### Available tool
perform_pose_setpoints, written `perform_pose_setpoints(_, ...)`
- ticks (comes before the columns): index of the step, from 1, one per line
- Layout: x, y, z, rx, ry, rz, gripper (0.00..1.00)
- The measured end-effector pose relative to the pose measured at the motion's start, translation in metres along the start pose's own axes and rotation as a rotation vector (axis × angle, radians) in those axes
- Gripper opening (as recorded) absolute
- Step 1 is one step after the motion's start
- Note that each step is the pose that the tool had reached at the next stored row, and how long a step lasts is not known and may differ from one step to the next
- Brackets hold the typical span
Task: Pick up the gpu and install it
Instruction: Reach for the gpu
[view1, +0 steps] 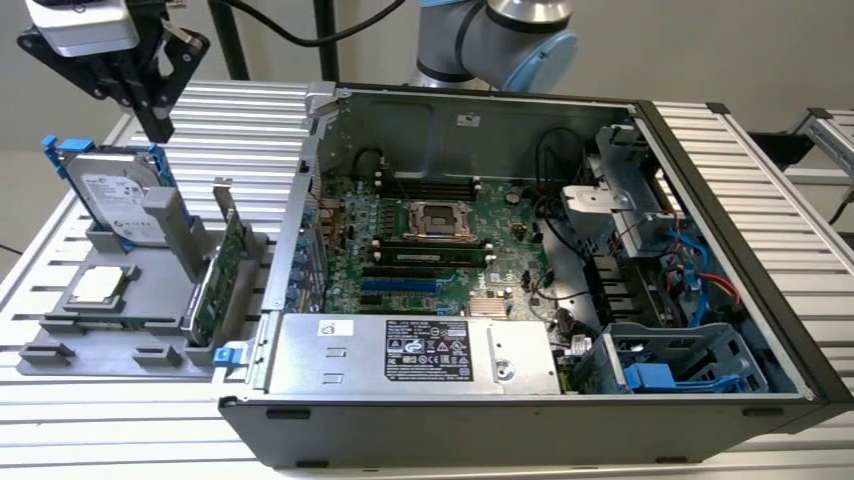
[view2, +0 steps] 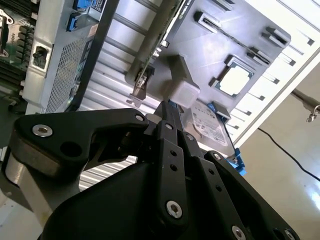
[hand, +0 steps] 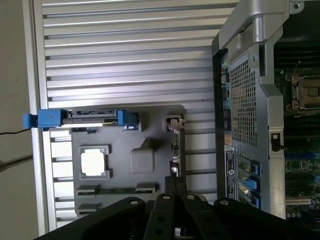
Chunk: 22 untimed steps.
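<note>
In the grey moulded holder (view1: 167, 285), slotted on edge: gpu (view1: 220, 285), thin green board; above the holder, black fingers (view1: 158, 122) clenched, empty.

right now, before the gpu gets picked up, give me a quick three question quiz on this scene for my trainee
1. True or false: the gripper holds the gpu.
2. Where does the gpu stand? A: upright in the grey holder; B: in a motherboard slot; C: flat on the table.
3. Fill in: the hard drive stands on edge; the cpu chip lies ____.

Key: 1 false, the gripper is shut on nothing; 2 A; 3 flat.
</note>
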<state>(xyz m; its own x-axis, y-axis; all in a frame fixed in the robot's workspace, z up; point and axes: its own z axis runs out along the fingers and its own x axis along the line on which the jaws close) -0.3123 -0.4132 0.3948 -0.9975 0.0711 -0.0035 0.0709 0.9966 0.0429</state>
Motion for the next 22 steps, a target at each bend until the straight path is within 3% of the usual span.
perform_pose_setpoints(22, -0.0026, -0.0148, 0.0000, 0.0002, 0.0027, -0.002, 0.00)
